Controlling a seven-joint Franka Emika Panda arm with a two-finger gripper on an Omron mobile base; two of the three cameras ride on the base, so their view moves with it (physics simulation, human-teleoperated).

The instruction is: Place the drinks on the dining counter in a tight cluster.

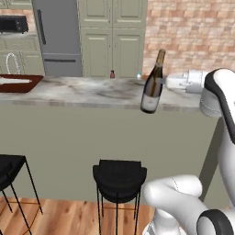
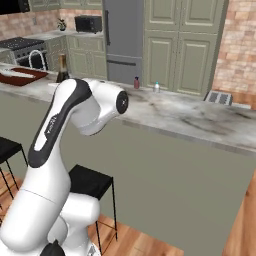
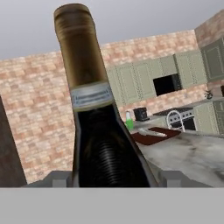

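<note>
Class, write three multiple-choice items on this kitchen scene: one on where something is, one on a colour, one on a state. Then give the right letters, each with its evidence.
1. Where do the small maroon bottle and the water bottle stand?
A. on the far edge of the dining counter
B. on a stool
C. on the floor

2. What colour is the tray at the counter's end?
A. blue
B. dark red
C. yellow

3. How is the wine bottle?
A. lying flat on the counter
B. held off the counter, tilted
C. standing upright beside the tray

Key:
1 A: both stand at the counter's far edge in the base views.
2 B: the left base view shows it dark red.
3 B: the gripper has its fingers around the bottle, whose base hangs at the counter's near edge.
</note>
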